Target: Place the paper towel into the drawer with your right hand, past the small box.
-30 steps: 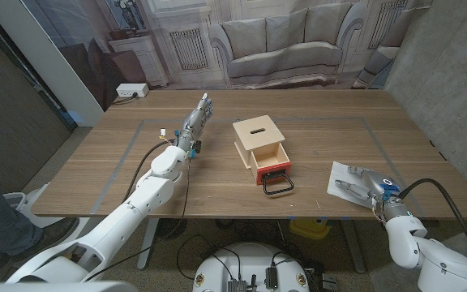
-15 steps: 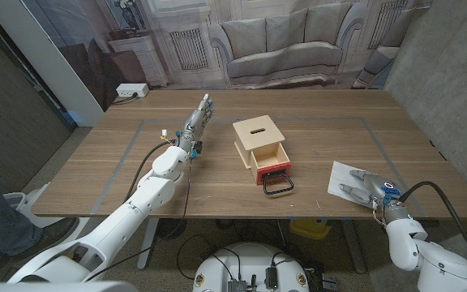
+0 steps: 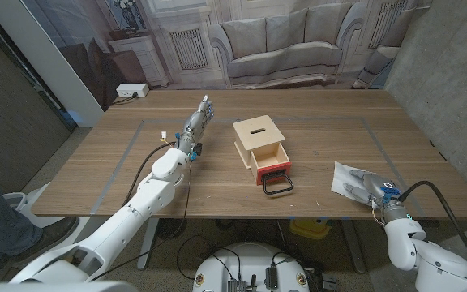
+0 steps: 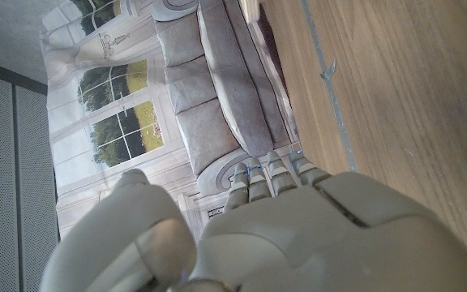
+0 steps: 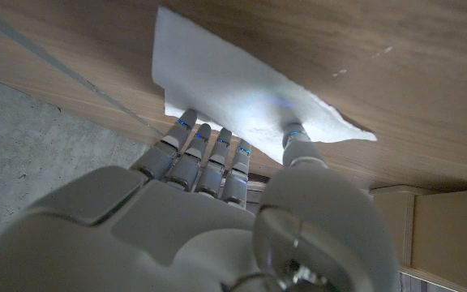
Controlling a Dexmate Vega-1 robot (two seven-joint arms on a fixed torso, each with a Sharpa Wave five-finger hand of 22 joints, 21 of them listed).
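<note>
The right hand (image 3: 362, 186) rests on the paper towel (image 3: 345, 173) at the tabletop's (image 3: 96, 174) near right — thumb and fingers still apart, closing — with the open drawer (image 3: 269, 156) well to its left.
</note>
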